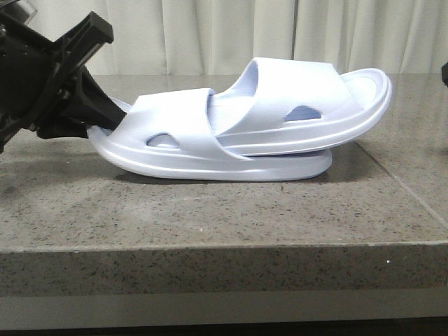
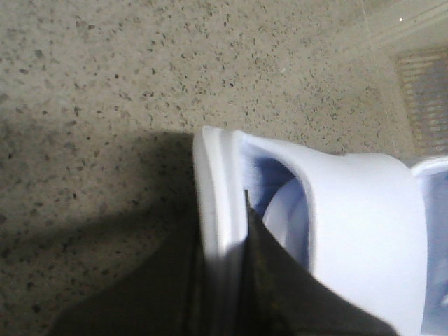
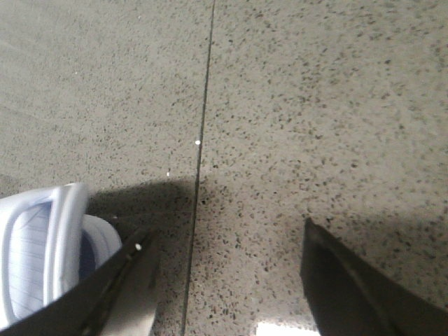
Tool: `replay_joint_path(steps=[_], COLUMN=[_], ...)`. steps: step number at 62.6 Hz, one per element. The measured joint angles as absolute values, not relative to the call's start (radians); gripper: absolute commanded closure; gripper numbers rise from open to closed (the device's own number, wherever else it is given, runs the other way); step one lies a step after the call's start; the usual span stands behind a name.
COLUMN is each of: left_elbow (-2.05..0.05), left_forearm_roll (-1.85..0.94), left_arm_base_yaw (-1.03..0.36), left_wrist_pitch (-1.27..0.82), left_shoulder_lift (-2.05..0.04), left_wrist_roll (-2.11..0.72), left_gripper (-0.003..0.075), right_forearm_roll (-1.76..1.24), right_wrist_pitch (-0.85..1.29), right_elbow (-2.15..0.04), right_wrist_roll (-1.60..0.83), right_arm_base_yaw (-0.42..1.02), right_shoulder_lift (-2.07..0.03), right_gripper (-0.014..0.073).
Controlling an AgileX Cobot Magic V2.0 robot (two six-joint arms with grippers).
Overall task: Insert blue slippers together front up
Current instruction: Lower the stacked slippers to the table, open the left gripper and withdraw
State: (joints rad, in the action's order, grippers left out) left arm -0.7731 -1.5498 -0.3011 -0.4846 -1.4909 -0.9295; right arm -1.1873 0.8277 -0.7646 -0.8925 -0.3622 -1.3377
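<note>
Gripping the rear rim of the lower slipper, our left gripper [image 1: 98,120] has its dark fingers [image 2: 280,280] closed on either side of that pale edge, which only the left wrist view shows plainly; from the front we see just the black arm slanting down from the upper left to the heel. Our right gripper [image 3: 227,280] hangs wide open over bare stone, holding nothing, one finger just beside a slipper end; the front view catches only a dark sliver of that arm at the right border. The pale lavender-blue moulded foam slippers [image 1: 245,126] lie nested on the speckled grey granite counter [image 1: 210,217], near its middle and back from the front edge: the lower slipper [image 1: 210,157] rests flat on its sole, and the upper slipper [image 1: 308,105] is pushed under its wide strap, the free end tilted up toward the right. A thin seam [image 3: 203,140] crosses the stone. Cream curtains [image 1: 231,31] hang behind the counter.
</note>
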Motion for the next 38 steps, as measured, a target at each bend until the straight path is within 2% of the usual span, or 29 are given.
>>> replay_joint_path(steps=[38], left_elbow=[-0.773], left_forearm_roll=[-1.577], left_arm_base_yaw=[-0.303], left_wrist_pitch=[-0.401], left_shoulder_lift=[-1.491], left_wrist_roll=[-0.936], left_gripper=[0.0738], right_forearm_roll=[-1.182], right_wrist_pitch=[0.861], right_elbow=[-0.765], right_wrist_roll=[-0.893], right_arm_base_yaw=[-0.366], right_shoulder_lift=[-1.338], right_gripper=[0.0123])
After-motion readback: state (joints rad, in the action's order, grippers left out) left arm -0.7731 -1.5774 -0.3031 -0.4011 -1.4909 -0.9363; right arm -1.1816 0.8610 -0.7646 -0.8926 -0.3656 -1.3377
